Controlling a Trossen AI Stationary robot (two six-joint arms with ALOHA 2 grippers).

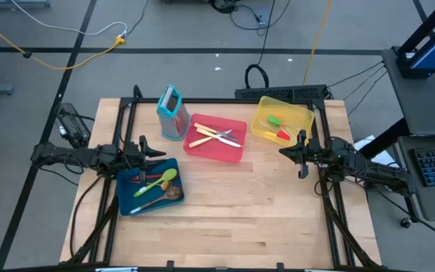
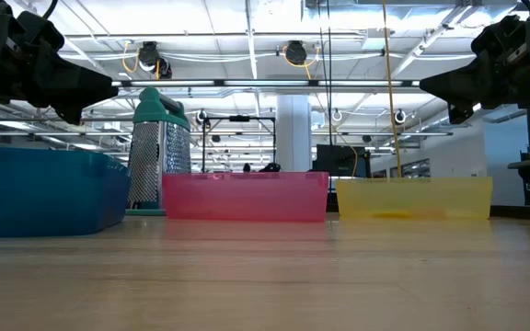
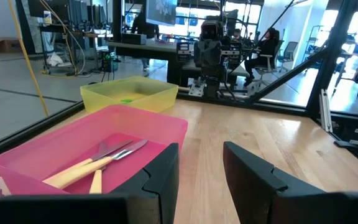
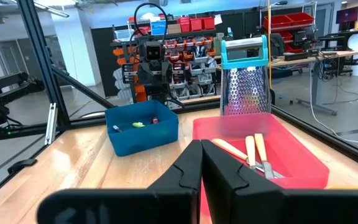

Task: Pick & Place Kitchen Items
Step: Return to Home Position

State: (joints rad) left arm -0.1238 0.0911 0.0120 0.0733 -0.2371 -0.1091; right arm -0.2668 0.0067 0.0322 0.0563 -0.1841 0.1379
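Tabletop of wood in bright workshop, left hand apart, right hand together.

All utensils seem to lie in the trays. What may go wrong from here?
The open left gripper hangs by the blue plastic tray's rim; a low retreat might catch it. The shut right gripper is close beside the yellow plastic tray; a swing could nudge it. The upright teal box grater beside the red plastic tray may tip if bumped.
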